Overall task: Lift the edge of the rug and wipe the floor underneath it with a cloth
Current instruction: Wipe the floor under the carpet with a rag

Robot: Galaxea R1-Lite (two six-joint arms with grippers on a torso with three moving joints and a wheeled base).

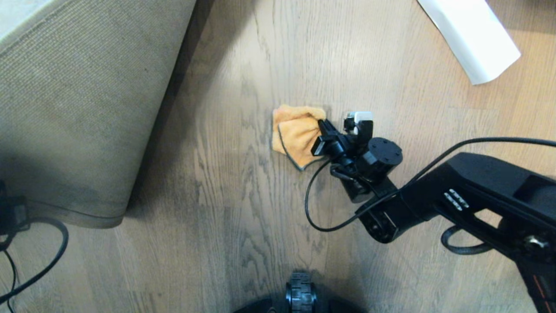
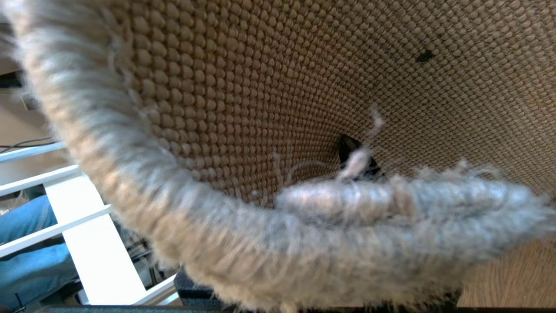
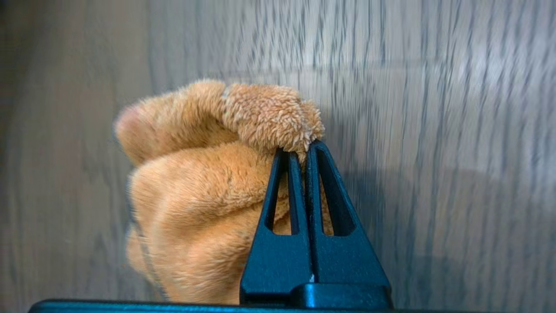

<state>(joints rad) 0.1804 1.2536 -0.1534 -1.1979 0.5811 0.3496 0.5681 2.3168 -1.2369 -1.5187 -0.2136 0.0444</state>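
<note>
The rug [image 1: 78, 108] is lifted at the left, its beige woven backing turned towards me above the wood-grain floor [image 1: 243, 208]. In the left wrist view the backing [image 2: 260, 87] and the grey pile edge [image 2: 304, 243] fill the picture. My left gripper is buried in that edge and grips it; only a dark fingertip [image 2: 347, 150] shows against the backing. My right gripper [image 1: 322, 124] is shut on the orange cloth [image 1: 297, 132], which lies bunched on the bare floor right of the rug. In the right wrist view the fingers [image 3: 299, 150] pinch a fold of the cloth [image 3: 195, 195].
A white rolled sheet of paper [image 1: 473, 39] lies at the far right. Black cables [image 1: 47, 256] of my left arm hang in the air near the rug's corner. My base wheel [image 1: 300, 295] is at the near edge. A white railing [image 2: 95, 248] and a person's jeans leg [image 2: 26, 243] show past the rug.
</note>
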